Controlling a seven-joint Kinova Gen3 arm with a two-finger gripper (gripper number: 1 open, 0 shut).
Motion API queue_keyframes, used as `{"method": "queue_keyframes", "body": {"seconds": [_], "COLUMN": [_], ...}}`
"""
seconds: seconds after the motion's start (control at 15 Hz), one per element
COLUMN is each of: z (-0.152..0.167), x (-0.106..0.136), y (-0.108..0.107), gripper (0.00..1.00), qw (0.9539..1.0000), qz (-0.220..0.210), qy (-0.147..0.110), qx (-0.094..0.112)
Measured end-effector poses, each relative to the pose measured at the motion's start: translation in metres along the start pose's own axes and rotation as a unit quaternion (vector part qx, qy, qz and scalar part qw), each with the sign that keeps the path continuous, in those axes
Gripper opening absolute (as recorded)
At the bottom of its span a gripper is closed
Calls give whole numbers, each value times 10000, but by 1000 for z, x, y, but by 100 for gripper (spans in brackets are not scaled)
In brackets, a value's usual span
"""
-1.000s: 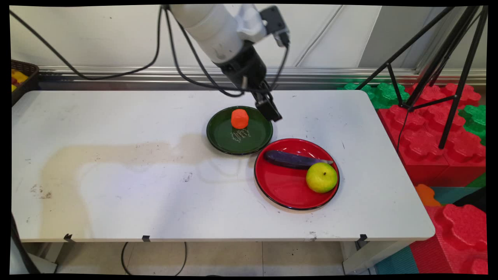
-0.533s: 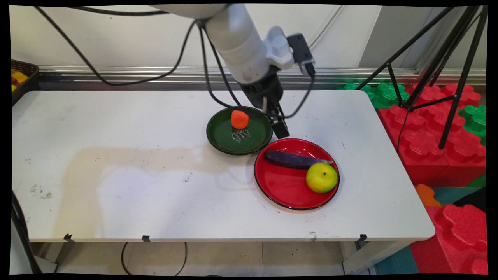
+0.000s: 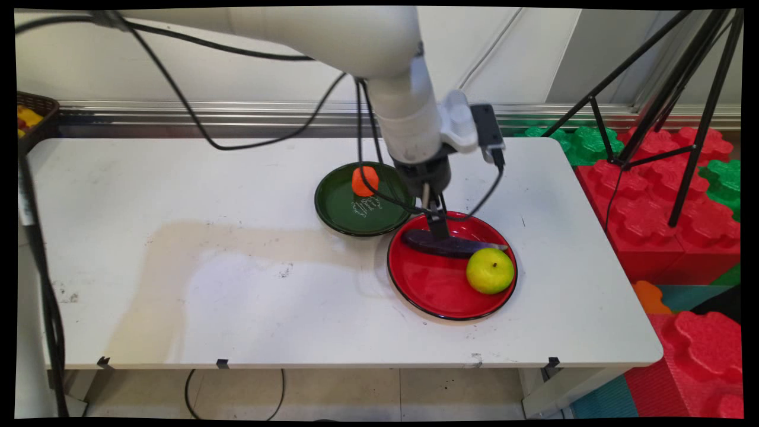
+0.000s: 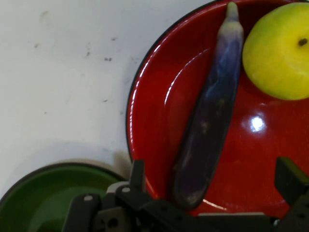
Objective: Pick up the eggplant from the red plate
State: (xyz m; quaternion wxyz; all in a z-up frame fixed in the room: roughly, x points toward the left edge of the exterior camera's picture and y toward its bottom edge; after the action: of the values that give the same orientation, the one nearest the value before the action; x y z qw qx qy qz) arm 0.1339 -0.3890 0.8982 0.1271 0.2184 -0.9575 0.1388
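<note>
While poised over the eggplant (image 3: 442, 243) on the red plate (image 3: 436, 290), gripper (image 4: 212, 188) spread wide, gripped nothing; apple (image 3: 490, 270) alongside, orange piece (image 3: 364, 181) on green plate (image 3: 344, 213).

Purple eggplant (image 3: 442, 243), yellow-green apple (image 3: 490, 271), red plate (image 3: 436, 290).

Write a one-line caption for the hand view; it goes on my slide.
Open gripper above a purple eggplant beside a yellow-green apple on a red plate.
</note>
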Motion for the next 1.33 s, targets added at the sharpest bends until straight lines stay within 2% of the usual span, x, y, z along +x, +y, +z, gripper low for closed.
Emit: {"method": "queue_keyframes", "body": {"seconds": [0.53,1.13,1.2,1.33], "z": [58,105,107,110], "x": [19,20,21,22], "y": [4,-2,-3,-4], "gripper": [100,100,0,0], "qw": [9988,9971,9970,9969], "qz": [322,503,518,544], "qy": [-307,-479,-480,-472], "qx": [-180,-317,-319,-302]}}
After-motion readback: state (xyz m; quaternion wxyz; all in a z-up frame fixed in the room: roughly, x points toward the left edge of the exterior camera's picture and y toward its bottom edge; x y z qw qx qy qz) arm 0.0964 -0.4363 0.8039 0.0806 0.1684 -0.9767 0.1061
